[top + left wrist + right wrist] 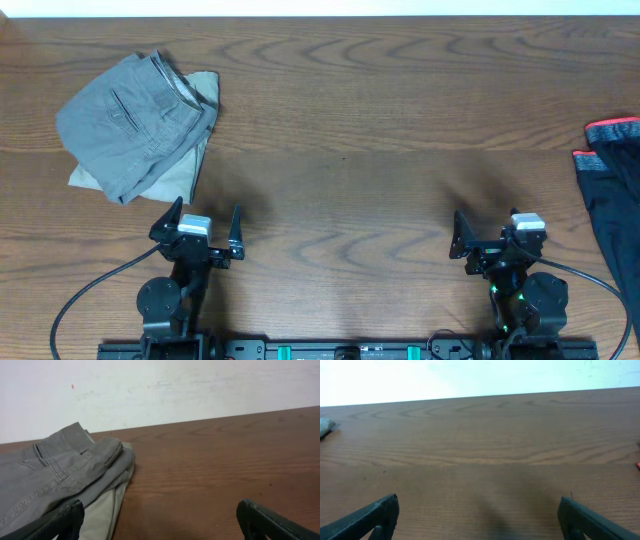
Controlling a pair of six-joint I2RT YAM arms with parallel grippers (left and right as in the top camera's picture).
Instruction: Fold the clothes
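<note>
Leggings [612, 200] far right, trousers [135, 120] far left

Overhead looks straight down on table [380, 120], wrist views low, facing wall [200, 390], left shares trousers [135, 125]

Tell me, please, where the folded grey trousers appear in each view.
Overhead: folded grey trousers, upper left.
Left wrist: lower left, lying over a khaki pair.
Right wrist: only a grey sliver at the left edge, likely them.
Shared landmark: the table's far edge against the white wall.
</note>
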